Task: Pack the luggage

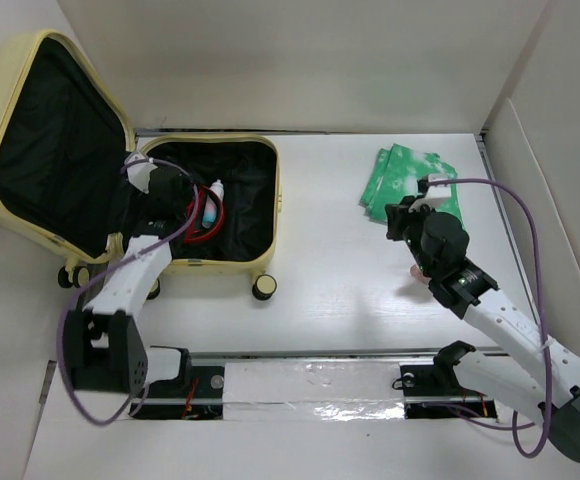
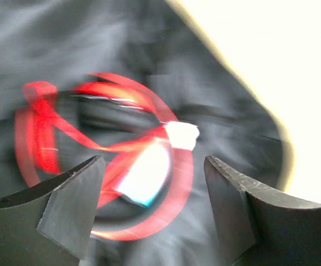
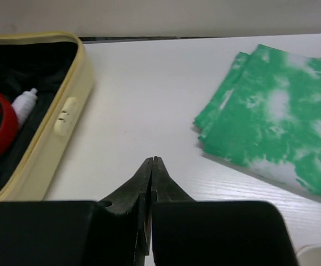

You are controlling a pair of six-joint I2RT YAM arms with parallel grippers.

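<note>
Top external view: the luggage (image 1: pixel 276 205) lies open at the left of the worktop (image 1: pixel 330 250). Its base tray is flat on the surface with the black lining up, and its lid is tilted back toward the far left corner. Two caster wheels show along the near edge of the tray.

Inside the tray we note a coiled red strap (image 1: pixel 200 222) with a small white-capped bottle (image 1: pixel 213 203) lying against it. The left arm reaches over the near left part of the tray.

A folded green-and-white cloth (image 1: pixel 410 180) lies on the right of the worktop, well apart from the luggage. The right arm's wrist is just beside its near edge.

Left wrist view (smeared): the left end effector (image 2: pixel 153 160) stands wide, with nothing between its fingers (image 2: pixel 72 194). It hangs above the red strap and the bottle, with black lining all around. It touches neither.

Right wrist view: the right end effector (image 3: pixel 152 166) is fully closed, tip against tip, and holds nothing. It points over bare worktop, with the yellow rim of the luggage to its left and the cloth to its right.
</note>
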